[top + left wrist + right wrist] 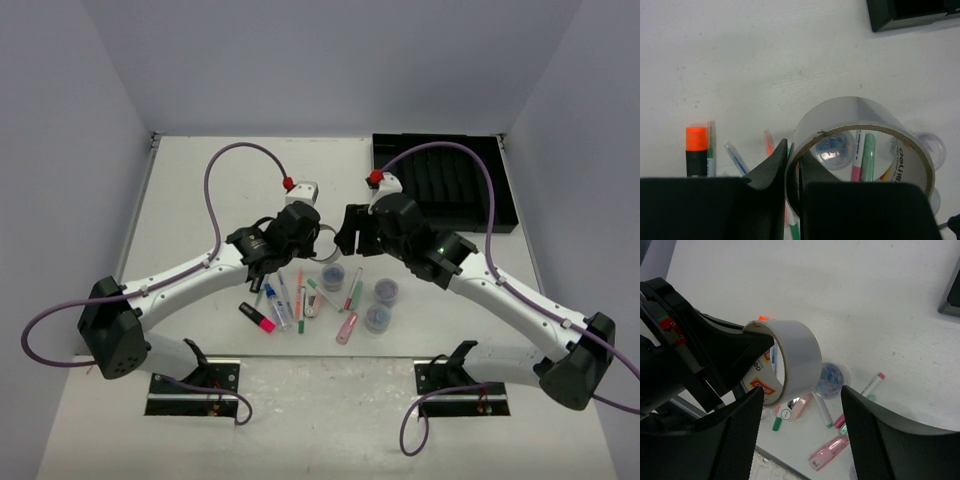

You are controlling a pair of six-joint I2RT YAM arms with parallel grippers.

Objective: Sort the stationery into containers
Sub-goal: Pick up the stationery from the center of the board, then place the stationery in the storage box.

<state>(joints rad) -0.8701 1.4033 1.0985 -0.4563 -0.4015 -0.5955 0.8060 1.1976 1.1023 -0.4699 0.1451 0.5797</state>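
While the left hand [792,156] pinches the wall of the tape roll [860,114] above the counter [200,190], the right hand [801,391] stands open beside it, not touching. An early release could drop the roll onto the pens [285,300] and tubs [386,291] below. The tray [440,185] lies well apart, beyond the right arm.

White arms [180,275] with black joints carry purple cables [206,185] (red-tipped).

Grey-brown tape roll [855,112], orange-capped black highlighter [696,150], black tray [445,140], white table [200,180].
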